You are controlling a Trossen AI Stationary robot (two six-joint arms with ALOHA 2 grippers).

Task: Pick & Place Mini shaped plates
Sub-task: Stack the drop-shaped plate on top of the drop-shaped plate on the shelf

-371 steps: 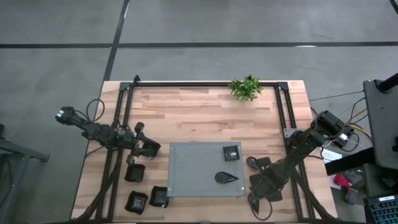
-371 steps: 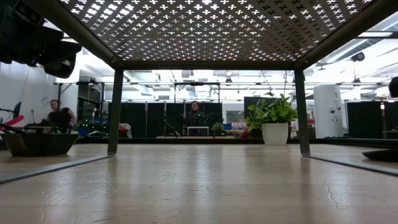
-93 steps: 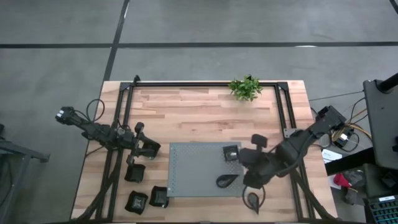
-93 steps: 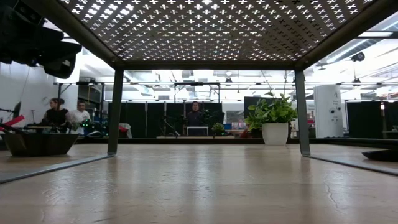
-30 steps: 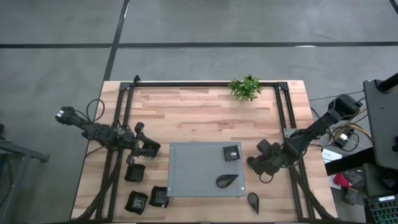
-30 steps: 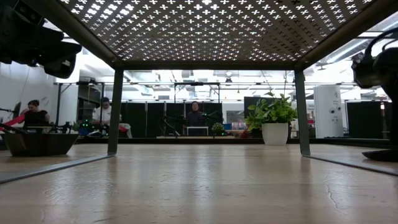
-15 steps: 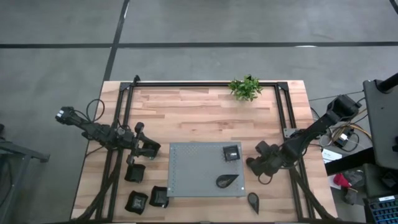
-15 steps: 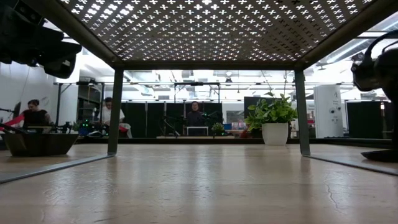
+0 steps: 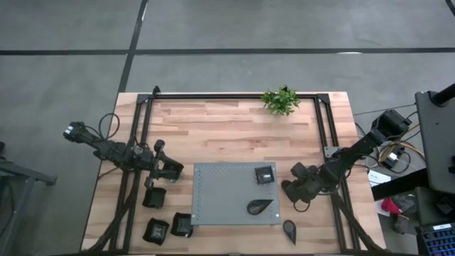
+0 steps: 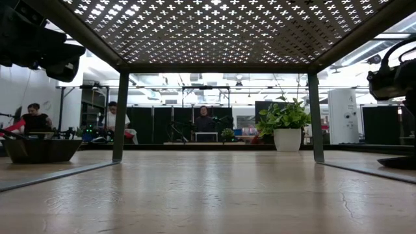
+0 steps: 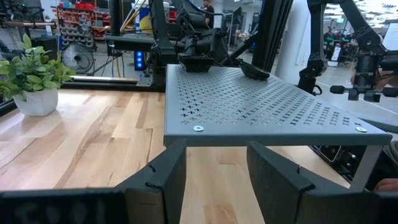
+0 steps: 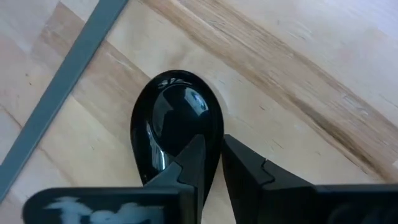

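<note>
My right gripper [image 9: 290, 190] is low over a black teardrop plate [image 12: 174, 127] that lies on the wood just right of the grey dotted mat [image 9: 213, 192], and it is shut on that plate. The mat carries a small square plate [image 9: 264, 175] and a teardrop plate [image 9: 259, 207]. Another teardrop plate [image 9: 289, 229] lies near the table's near edge. Four squarish plates [image 9: 154, 198] [image 9: 156, 230] [image 9: 182, 224] sit left of the mat. My left gripper [image 9: 174, 171] waits open at the mat's left edge, touching nothing. My right gripper [image 12: 214, 140] has the teardrop plate by its side rim [image 12: 219, 124]. One finger [image 12: 193, 162] stands inside the bowl and the other outside, and only a narrow gap shows between them. The fingers come slanting down from above. The plate lies flat on the table.
The mat is a raised perforated platform on legs [image 11: 249, 99]. A black frame [image 9: 234, 97] runs along the far and side edges of the table. A small potted plant [image 9: 280, 100] stands at the far edge. Bare wood lies between the mat and the plant. People sit in the room beyond.
My right gripper has crept a little toward the mat's right edge and the near side, staying over the teardrop plate. The plates lie where they were.
</note>
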